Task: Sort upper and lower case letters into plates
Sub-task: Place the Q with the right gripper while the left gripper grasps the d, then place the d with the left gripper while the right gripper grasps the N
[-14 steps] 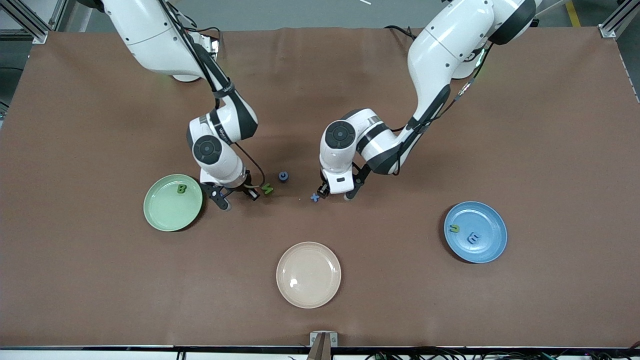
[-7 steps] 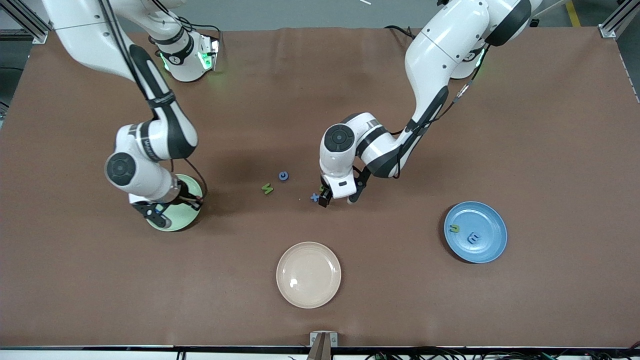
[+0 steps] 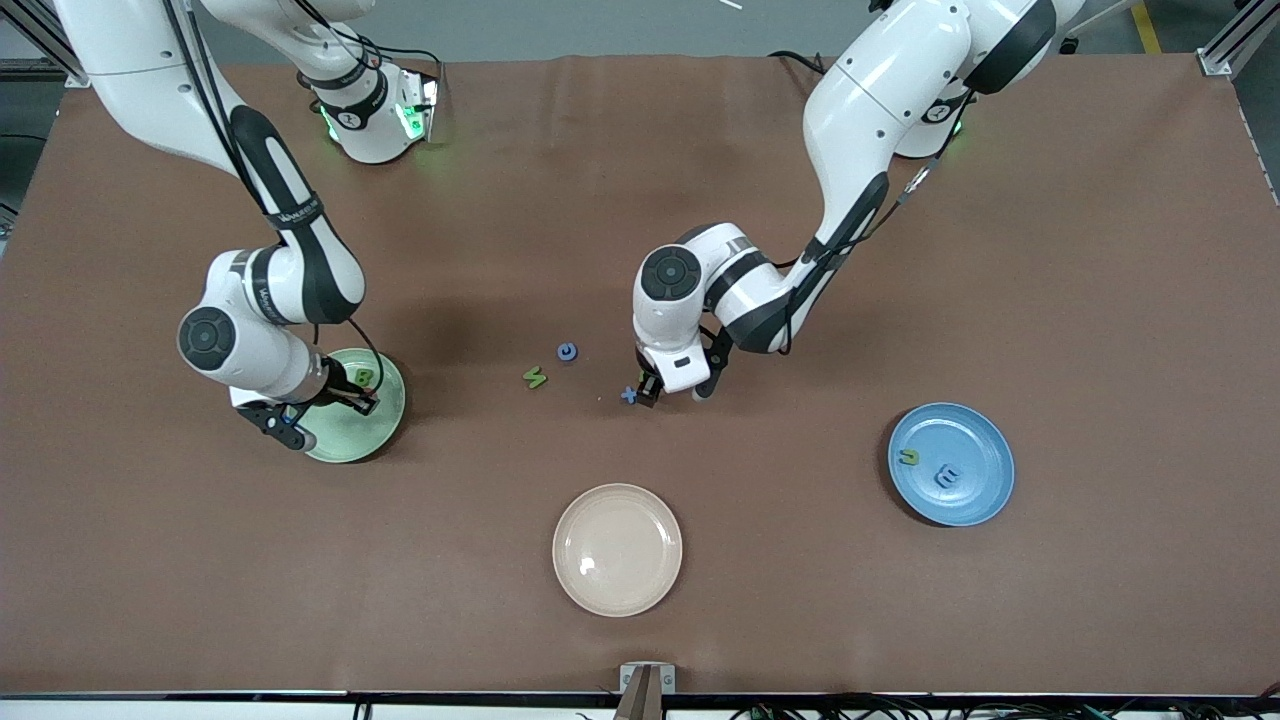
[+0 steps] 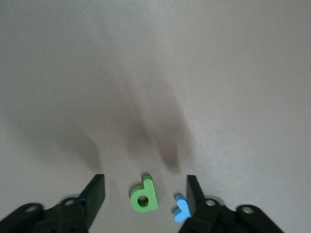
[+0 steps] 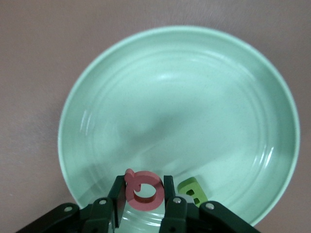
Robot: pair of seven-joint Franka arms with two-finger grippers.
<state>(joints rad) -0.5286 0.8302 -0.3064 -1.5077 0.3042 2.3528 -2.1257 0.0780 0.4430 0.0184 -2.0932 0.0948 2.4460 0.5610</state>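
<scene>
My right gripper (image 5: pixel 143 181) is shut on a pink-red letter (image 5: pixel 132 190) and holds it over the pale mint green plate (image 5: pixel 184 97). A green letter B (image 5: pixel 194 191) lies in that plate. In the front view that gripper (image 3: pixel 322 412) is over the plate (image 3: pixel 375 420), beside the B (image 3: pixel 363 378). My left gripper (image 4: pixel 145 180) is open low over the table, its fingers on either side of a green letter d (image 4: pixel 144 198). A blue letter x (image 4: pixel 181 211) lies against one finger. In the front view the left gripper (image 3: pixel 673 392) is beside the x (image 3: pixel 629 395).
A green letter (image 3: pixel 535 378) and a blue letter (image 3: pixel 567 352) lie on the table between the arms. The blue plate (image 3: pixel 975 440) holds a green letter (image 3: pixel 908 457) and a blue letter (image 3: pixel 946 476). A cream-beige plate (image 3: pixel 617 549) stands nearer the front camera.
My right gripper has moved from the table's middle, near the loose green letter, to over the mint green plate. My left gripper has stayed by the blue x, turning slightly.
</scene>
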